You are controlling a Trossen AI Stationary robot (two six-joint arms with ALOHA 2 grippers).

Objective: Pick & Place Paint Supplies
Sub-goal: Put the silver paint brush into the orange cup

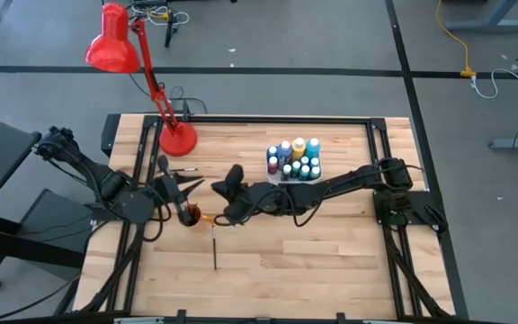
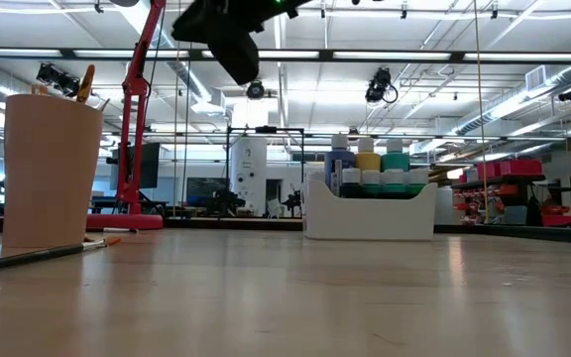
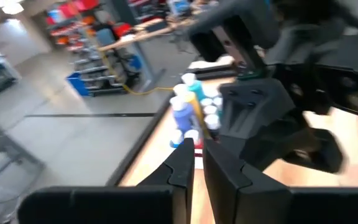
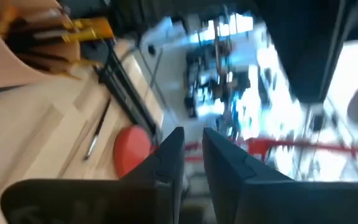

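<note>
1. The paint bottles are seen standing together in the white tray, on the far half of the table. Blue, yellow and teal ones with white caps can be made out.
2. One thin paintbrush is seen lying flat on the wood, nearer the front edge, just beside the orange cup.
3. More brushes are held in that cup — their ends stick out over its rim.
4. The left gripper is held above the table, close to the cup. Its fingers are set narrow, with only a thin gap, and nothing is seen between them.
5. The right gripper is reached across from the tray side — it hangs in the air near the cup too. Its fingers are narrow and nothing is gripped.
6. A red lamp is stood at the far left of the table.
</note>
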